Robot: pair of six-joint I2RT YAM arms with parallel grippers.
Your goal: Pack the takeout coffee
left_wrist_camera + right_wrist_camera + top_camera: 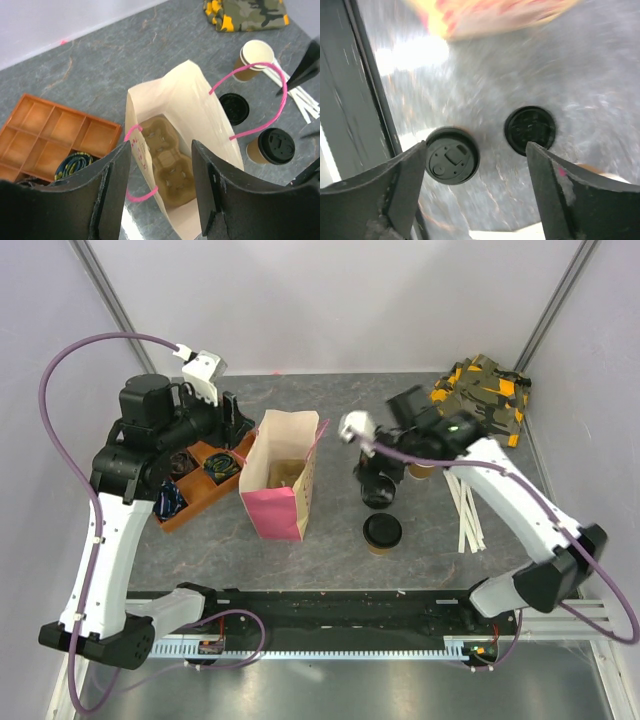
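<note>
The takeout coffee (pixel 382 532), a tan cup under a black lid, stands on the table right of the bag and shows in both wrist views (pixel 274 146) (pixel 452 155). My right gripper (pixel 377 483) (pixel 475 150) hangs open just behind it, above a loose black lid (pixel 530 130) (pixel 234 107), and holds nothing. The paper bag (pixel 278 480) (pixel 192 107) stands open with a moulded cup carrier (pixel 167 165) in its bottom. My left gripper (pixel 160 160) (pixel 232 422) is open over the bag's left wall, whose pink handle (pixel 142 192) lies between the fingers.
An orange compartment tray (pixel 208 490) (pixel 47 135) with small items sits left of the bag. A lidless tan cup (pixel 255 57) stands behind the right arm. White stirrers (pixel 466 508) lie at the right, a camouflage cloth (pixel 482 395) at the back right.
</note>
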